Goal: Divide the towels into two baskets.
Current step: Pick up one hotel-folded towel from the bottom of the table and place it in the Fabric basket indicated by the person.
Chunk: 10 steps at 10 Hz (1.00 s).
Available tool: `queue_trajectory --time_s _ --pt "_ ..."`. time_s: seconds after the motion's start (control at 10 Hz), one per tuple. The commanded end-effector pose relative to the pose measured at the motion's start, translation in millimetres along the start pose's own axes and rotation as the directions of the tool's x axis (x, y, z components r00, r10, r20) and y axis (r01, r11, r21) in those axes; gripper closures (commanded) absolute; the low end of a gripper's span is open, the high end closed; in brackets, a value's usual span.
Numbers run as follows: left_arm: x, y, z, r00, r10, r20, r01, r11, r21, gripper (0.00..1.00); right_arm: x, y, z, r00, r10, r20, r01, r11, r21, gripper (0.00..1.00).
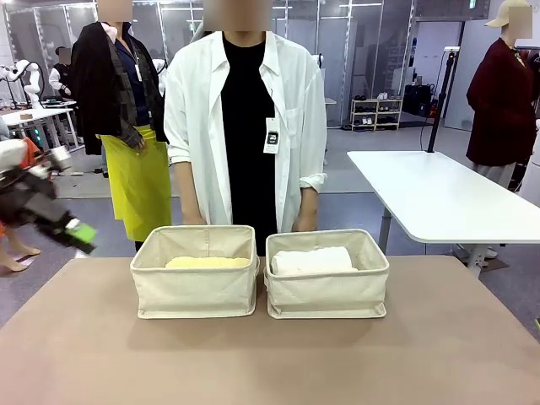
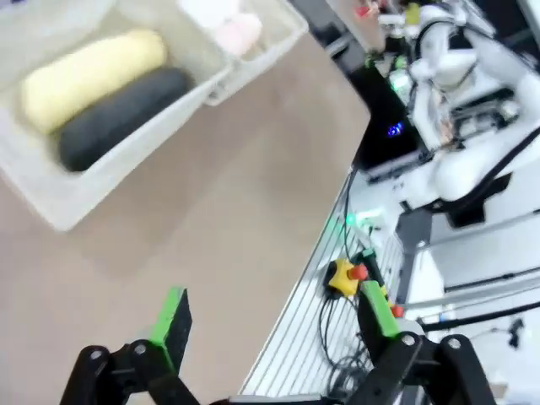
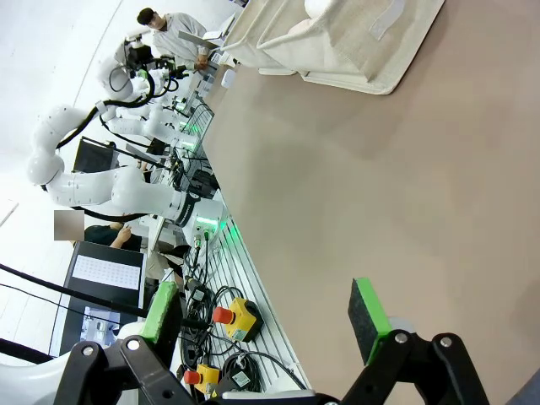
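Two baskets, both already holding towels

Left basket (image 1: 194, 283) holds the yellow towel (image 2: 89, 74) and grey towel (image 2: 122, 116), long axes parallel; right basket (image 1: 327, 285) holds the white towel (image 1: 310, 261). Left gripper (image 2: 274, 333) hovers nearest, jaws apart, empty; right gripper (image 3: 266, 316) likewise.

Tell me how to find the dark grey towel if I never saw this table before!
Start at the brown table with two beige baskets side by side. Go to the left basket, the one holding a pale yellow towel. The dark grey towel lies right beside the yellow one, touching it. It is the only dark roll; the other basket's towels are white and pink.
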State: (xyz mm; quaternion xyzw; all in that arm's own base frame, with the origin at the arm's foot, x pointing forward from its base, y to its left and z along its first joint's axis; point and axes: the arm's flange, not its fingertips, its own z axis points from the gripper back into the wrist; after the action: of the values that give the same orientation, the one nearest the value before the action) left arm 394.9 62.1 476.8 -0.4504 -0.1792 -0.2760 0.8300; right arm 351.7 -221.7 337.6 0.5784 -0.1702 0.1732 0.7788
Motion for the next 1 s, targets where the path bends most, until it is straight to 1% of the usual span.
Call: queue_trajectory --time_s 0.0,0.1,0.2,0.3,0.4,0.5,0.6,0.7,0.8,0.9 --pt "-49.7 41.2 32.6 0.989 0.121 0.082 -0.118 0.992 -0.045 0.0 -0.7 3.8 -0.8 1.0 0.005 0.001 -0.005 1.0 0.0 0.0" --pt "-72.8 64.6 53.1 0.979 0.165 0.121 -0.15 0.981 -0.124 0.0 -0.7 3.8 -0.8 1.0 0.005 0.001 -0.005 1.0 0.0 0.0" --pt "-89.9 81.6 68.0 0.975 0.181 0.131 -0.154 0.97 -0.189 0.0 -0.7 3.8 -0.8 1.0 0.005 0.001 -0.005 1.0 0.0 0.0" --pt "-105.6 97.6 83.1 0.965 0.236 0.117 -0.214 0.961 -0.174 0.0 -0.7 3.8 -0.8 1.0 0.005 0.001 -0.005 1.0 0.0 0.0" --pt "-123.8 112.5 103.1 0.967 0.22 0.129 -0.196 0.965 -0.175 0.0 -0.7 3.8 -0.8 1.0 0.005 0.001 -0.005 1.0 0.0 0.0" --pt "-137.7 127.8 119.5 0.967 0.196 0.164 -0.168 0.971 -0.167 0.0 -0.7 3.8 -0.8 1.0 0.005 0.001 -0.005 1.0 0.0 0.0" --pt "-136.7 142.1 122.6 0.968 0.166 0.189 -0.136 0.977 -0.162 0.0 -0.7 3.8 -0.8 1.0 0.005 0.001 -0.005 1.0 0.0 0.0" --pt "-122.5 157.4 113.4 0.965 0.162 0.206 -0.135 0.981 -0.138 0.0 -0.7 3.8 -0.8 1.0 0.005 0.001 -0.005 1.0 0.0 0.0" --pt "-141.0 128.4 111.5 0.96 0.222 0.172 -0.197 0.969 -0.152 0.0 -0.7 3.8 -0.8 1.0 0.005 0.001 -0.005 1.0 0.0 0.0" --pt "-141.0 128.4 111.5 0.96 0.222 0.172 -0.197 0.969 -0.152 0.0 -0.7 3.8 -0.8 1.0 0.005 0.001 -0.005 1.0 0.0 0.0"
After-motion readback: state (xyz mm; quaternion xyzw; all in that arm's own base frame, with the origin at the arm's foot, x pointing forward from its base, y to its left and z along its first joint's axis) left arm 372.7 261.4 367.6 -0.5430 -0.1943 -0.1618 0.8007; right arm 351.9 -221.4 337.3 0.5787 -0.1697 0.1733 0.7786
